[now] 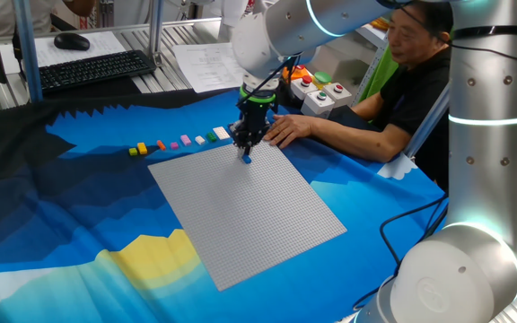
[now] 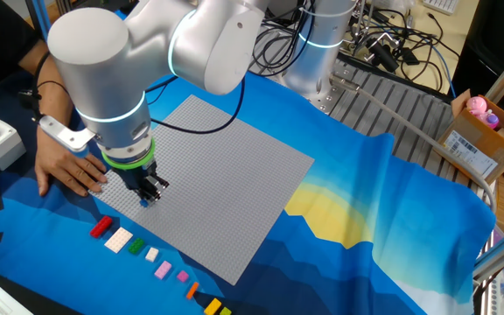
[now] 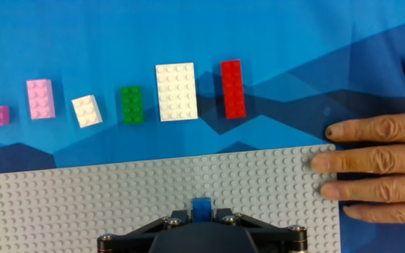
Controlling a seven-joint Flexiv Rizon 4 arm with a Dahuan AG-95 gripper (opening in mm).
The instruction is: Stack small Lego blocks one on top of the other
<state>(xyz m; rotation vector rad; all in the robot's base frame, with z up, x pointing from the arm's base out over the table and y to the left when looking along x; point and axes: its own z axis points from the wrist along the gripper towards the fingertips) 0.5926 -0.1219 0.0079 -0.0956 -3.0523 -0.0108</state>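
Blue Lego brick (image 3: 202, 206), small, studded, pinched between fingers (image 3: 225, 218) on baseplate (image 3: 118, 197).

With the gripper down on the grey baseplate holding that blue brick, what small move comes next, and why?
Probably open the fingers and lift straight up: the gripper is shut on the blue brick, which already appears seated on the baseplate.
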